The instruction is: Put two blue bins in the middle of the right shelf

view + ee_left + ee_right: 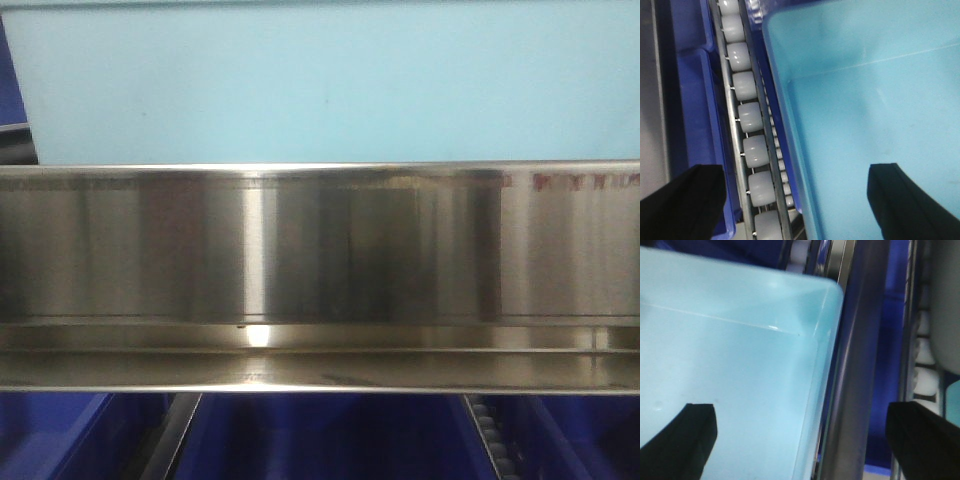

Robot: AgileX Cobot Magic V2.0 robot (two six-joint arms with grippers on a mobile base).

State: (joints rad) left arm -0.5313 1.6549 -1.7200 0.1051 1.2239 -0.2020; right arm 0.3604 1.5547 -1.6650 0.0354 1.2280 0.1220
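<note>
- Steel fills our front view: a polished shelf rail (320, 260) runs straight across, with a light blue bin (320, 80) above it and dark blue bins (320, 440) below.
- Our left gripper (797, 200) is spread wide. One black finger hangs over a light blue bin's floor, the other over a dark blue bin; the pale bin's wall and a roller track (747, 115) lie between them.
- Our right gripper (802, 440) is likewise spread wide, straddling a light blue bin's corner wall and the metal bar (855, 390) just beside it.
- We cannot tell whether either gripper touches anything.
</note>
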